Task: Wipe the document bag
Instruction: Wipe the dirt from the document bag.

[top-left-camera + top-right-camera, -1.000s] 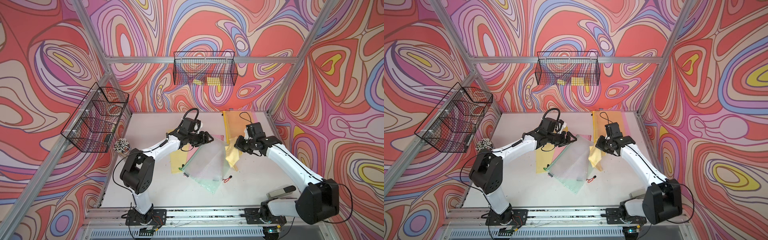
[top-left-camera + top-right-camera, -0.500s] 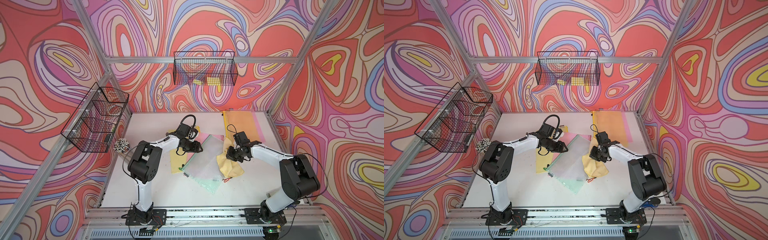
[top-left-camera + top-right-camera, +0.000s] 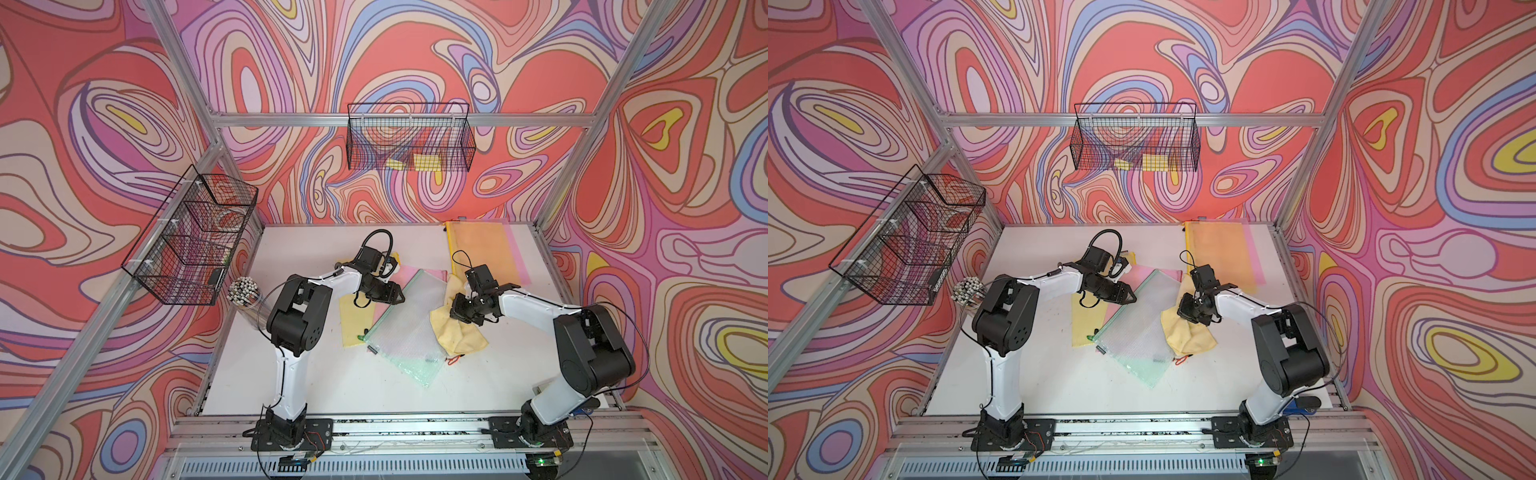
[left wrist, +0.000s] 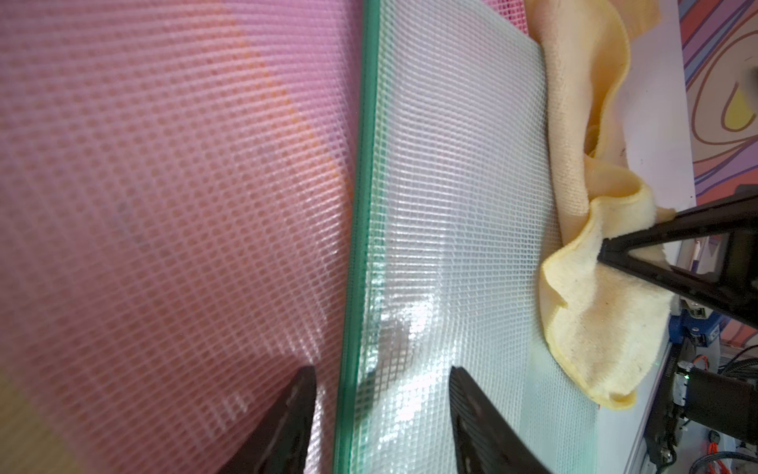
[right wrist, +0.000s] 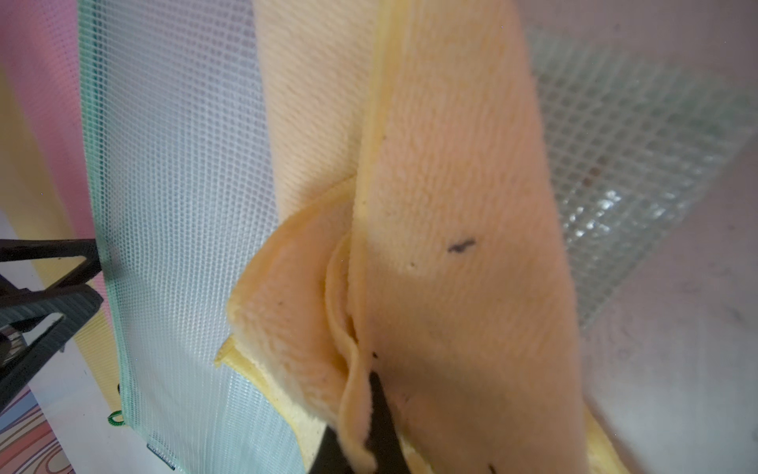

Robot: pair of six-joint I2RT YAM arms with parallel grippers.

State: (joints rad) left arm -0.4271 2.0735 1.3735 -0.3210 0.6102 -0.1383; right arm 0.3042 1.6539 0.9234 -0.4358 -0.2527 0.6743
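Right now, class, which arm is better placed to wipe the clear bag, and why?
Right. The right hand is shut on the cloth, which overlaps the bag. The left hand is open astride the bag's green edge, holding no cloth.

Your two top views sit side by side high above the front rail, looking steeply down toward the back wall from well off, and both take in the whole white table point(image 3: 291, 374) and the back wire basket point(image 3: 1136, 137). Your left wrist camera sits very close over the mesh bag point(image 4: 451, 205), looking past its own fingertips point(image 4: 287, 418) to the yellow cloth point(image 4: 594, 320) and the right gripper point(image 4: 605, 251). Your right wrist camera, so near that cloth that much is blurred, seems to look back across the same bag at the left gripper point(image 5: 97, 275).
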